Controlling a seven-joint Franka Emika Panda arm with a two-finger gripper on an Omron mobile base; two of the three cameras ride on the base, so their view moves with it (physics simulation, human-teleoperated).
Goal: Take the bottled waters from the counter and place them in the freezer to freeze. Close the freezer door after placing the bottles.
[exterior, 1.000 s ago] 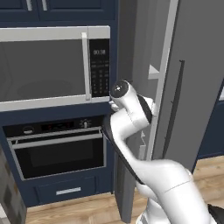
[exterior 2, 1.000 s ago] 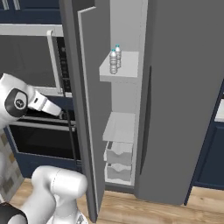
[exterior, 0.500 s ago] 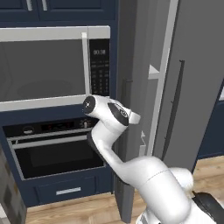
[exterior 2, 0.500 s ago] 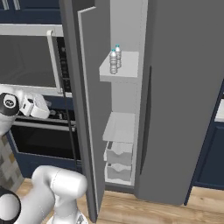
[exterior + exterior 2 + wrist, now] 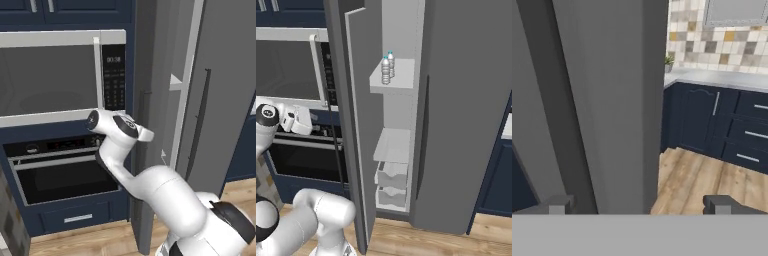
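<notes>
Hand [image 5: 639, 205] empty, fingers spread wide apart, tips at bottom of hand view with the grey edge of the freezer door [image 5: 356, 125] rising between them and just ahead. In right base view the hand [image 5: 298, 120] sits mid left, outside the door, in front of the oven [image 5: 65, 167]. Both water bottles [image 5: 387, 67] stand upright, touching or nearly so, on the top shelf [image 5: 393, 80] of the freezer [image 5: 398, 125], upper centre of right base view, so placing looks done and closing the door is the step left. To do it well: probably lay the hand flat on the door's outer face away from the hinge side, push in a steady arc, keep fingers clear of the thin dark handle [image 5: 336, 125], stop once the panel seats flush. Door is a tall flat matte grey slab; freezer inside is smooth white with flat shelves and two drawers low down. Bottles clear, ribbed, blue caps. Microwave [image 5: 60, 75] steel-framed, dark glass. Far cabinets [image 5: 712, 125] navy, tabletop [image 5: 717, 77] pale grey, tiled wall above, wood plank floor.
</notes>
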